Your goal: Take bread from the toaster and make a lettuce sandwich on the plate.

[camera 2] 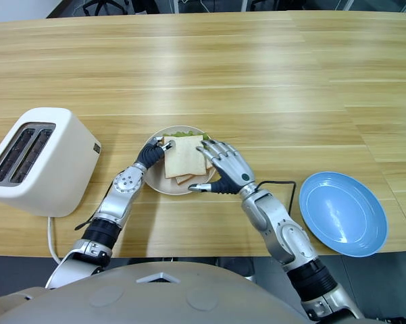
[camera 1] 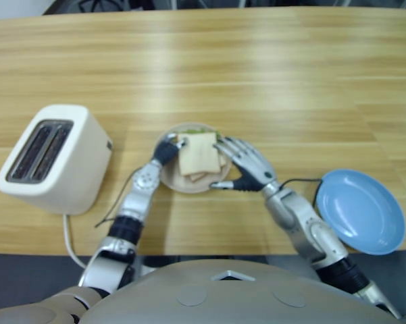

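**Sandwich stacked, only the final settling left**

Far left of the frame: white toaster (camera 2: pixel 37 162) on the tabletop (camera 2: pixel 257 67), both slots dark and, by the look of them, empty. Judged from that, bread already out.

Just right of the toaster, nearer the centre: left hand (camera 2: pixel 152 152) up against the left corner of the top slice of bread (camera 2: pixel 184 156). Touching it for certain; cannot tell whether pinching that corner or merely steadying it.

Centre: pale plate (camera 2: pixel 157 185) carrying the stack. Top slice lying flat, a second slice (camera 2: pixel 184 179) peeking out beneath its lower edge, a strip of green lettuce (camera 2: pixel 184 134) showing along the upper edge. Layers slightly offset rather than squared up.

Right of centre: right hand (camera 2: pixel 224 169) released and spread, moving just above the right edge of the top slice, thumb down near the plate's lower rim. Grasping nothing.

Lower right: blue plate (camera 2: pixel 342 212), bare, well apart from the sandwich.

Assessment: fetching and layering apparently finished. Probably left: squaring the slices if needed, then drawing both hands away without dragging the top slice off.
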Controlling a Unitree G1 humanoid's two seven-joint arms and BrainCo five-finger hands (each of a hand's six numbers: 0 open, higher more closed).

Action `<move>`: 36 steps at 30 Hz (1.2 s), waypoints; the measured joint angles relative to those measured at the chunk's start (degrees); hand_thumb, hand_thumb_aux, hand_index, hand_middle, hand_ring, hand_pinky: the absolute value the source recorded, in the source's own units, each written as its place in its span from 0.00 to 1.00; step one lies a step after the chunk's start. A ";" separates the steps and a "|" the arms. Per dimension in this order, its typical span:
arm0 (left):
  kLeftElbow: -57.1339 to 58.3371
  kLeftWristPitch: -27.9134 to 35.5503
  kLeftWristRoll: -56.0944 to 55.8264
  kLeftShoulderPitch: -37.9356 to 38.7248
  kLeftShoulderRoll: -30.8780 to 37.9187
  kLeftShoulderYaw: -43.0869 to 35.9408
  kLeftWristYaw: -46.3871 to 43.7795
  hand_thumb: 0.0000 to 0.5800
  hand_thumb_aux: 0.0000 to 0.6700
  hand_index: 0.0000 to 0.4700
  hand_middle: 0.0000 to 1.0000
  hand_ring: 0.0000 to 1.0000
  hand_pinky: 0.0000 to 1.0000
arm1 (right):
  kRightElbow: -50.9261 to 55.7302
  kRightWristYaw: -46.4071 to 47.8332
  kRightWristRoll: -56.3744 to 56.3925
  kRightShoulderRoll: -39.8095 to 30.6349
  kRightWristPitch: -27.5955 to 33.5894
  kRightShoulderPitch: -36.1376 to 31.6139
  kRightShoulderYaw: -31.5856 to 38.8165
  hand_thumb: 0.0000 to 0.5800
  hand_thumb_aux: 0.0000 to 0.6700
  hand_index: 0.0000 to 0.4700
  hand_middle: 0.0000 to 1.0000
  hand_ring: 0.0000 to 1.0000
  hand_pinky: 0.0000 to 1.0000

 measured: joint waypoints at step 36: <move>-26.80 8.67 29.35 10.30 14.25 -4.95 9.45 0.00 0.00 0.00 0.00 0.00 0.00 | 26.20 -7.87 -0.25 2.59 -9.40 -12.09 11.46 0.00 0.00 0.00 0.00 0.00 0.00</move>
